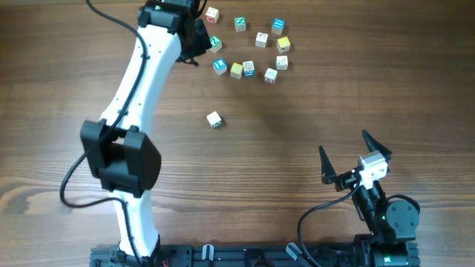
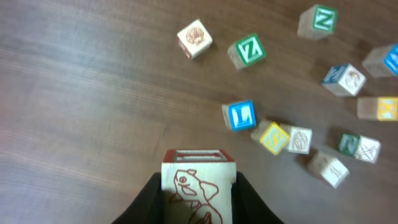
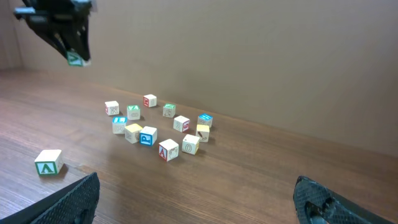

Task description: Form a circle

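The left gripper [image 2: 199, 202] is pinching a cube [image 2: 199, 180], holding it off the desk [image 1: 59, 74] just beside the circle [image 1: 249, 68], a loose ring of cubes at the far side. The right gripper [image 1: 355, 157] is sitting spread wide. The cube is probably best lowered squarely into the ring's left gap without nudging its neighbours. A stray cube [image 1: 214, 119] is lying well apart.

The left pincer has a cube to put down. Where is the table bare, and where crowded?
Bare: the wide wood between the lone cube and the right pincer; the strip right of the cluster; a small gap inside the cluster. Crowded: the cluster's rim, where the left pincer holds its cube.
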